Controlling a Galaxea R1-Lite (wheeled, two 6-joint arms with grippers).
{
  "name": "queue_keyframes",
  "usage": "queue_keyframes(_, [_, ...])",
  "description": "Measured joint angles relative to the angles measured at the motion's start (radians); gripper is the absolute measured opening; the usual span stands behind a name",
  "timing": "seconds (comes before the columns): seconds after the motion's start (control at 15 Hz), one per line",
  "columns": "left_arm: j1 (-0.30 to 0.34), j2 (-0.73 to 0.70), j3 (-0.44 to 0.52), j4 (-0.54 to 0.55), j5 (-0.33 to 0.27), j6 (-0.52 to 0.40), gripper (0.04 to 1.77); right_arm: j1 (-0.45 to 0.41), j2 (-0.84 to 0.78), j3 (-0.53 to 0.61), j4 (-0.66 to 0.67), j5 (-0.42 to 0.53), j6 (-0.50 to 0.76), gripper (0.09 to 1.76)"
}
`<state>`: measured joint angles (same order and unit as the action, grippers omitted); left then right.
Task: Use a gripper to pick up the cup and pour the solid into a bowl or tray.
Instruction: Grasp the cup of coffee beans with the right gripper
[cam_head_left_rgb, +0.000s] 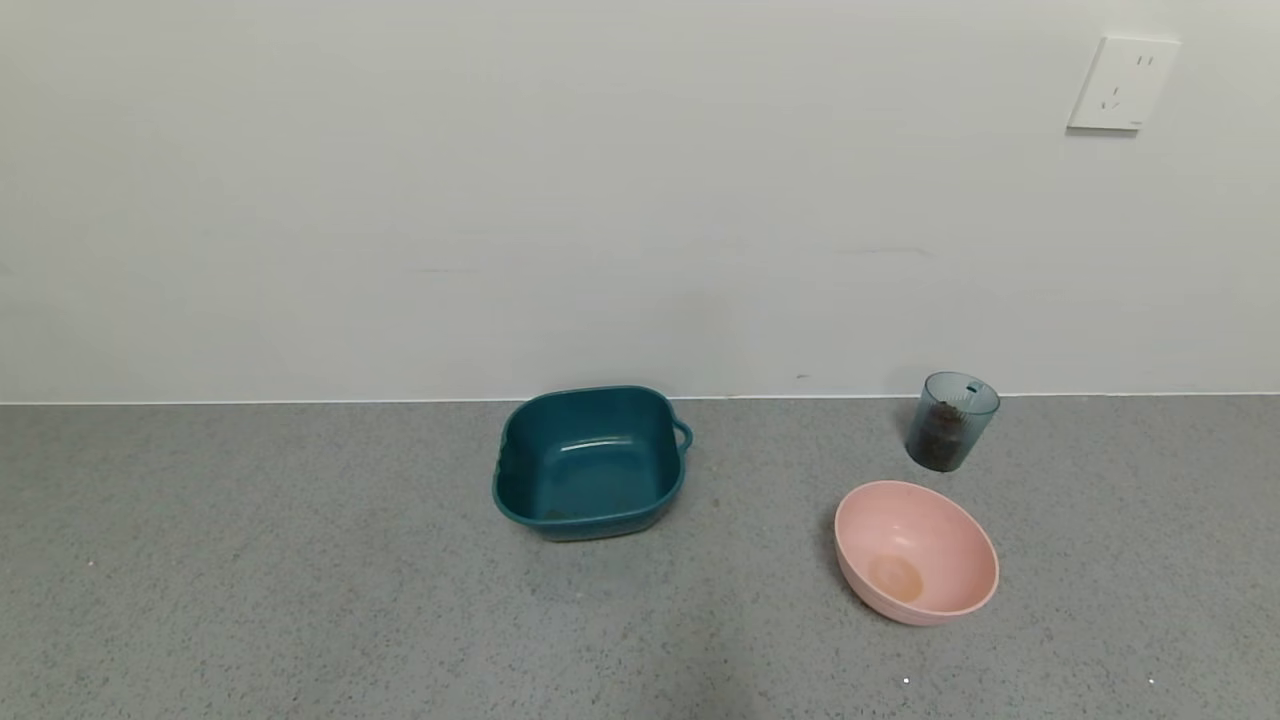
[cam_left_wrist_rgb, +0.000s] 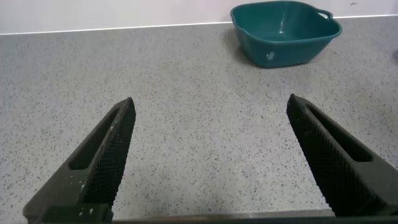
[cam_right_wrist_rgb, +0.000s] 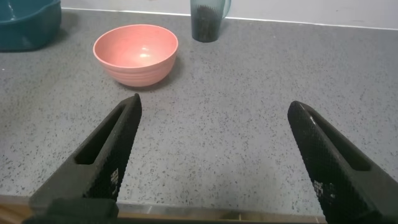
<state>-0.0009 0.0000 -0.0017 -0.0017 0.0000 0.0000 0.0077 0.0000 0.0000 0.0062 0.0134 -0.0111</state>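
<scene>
The grey-blue ribbed cup (cam_head_left_rgb: 952, 421) stands upright at the back right of the counter, near the wall, with dark brown pellets (cam_head_left_rgb: 940, 438) heaped inside. It also shows in the right wrist view (cam_right_wrist_rgb: 208, 18). The pale pink bowl (cam_head_left_rgb: 915, 552) sits just in front of the cup, empty; it shows in the right wrist view too (cam_right_wrist_rgb: 135, 53). Neither arm shows in the head view. My right gripper (cam_right_wrist_rgb: 214, 104) is open and empty, well above the counter's near edge, well short of the bowl and cup. My left gripper (cam_left_wrist_rgb: 211, 101) is open and empty over bare counter.
A dark teal squarish tub (cam_head_left_rgb: 590, 462) with a side handle sits mid-counter near the wall, also in the left wrist view (cam_left_wrist_rgb: 285, 31). The grey speckled counter (cam_head_left_rgb: 300, 560) meets a white wall with a socket (cam_head_left_rgb: 1123, 84) at the upper right.
</scene>
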Motion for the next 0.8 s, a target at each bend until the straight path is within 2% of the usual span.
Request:
queue_keyframes(0.6, [0.0,0.0,0.0,0.0,0.0,0.0,1.75,-0.006,0.0,0.0,-0.01,-0.02,0.003,1.71])
queue_keyframes(0.8, [0.0,0.0,0.0,0.0,0.0,0.0,1.75,-0.006,0.006,-0.061,0.001,-0.017,-0.023,1.71])
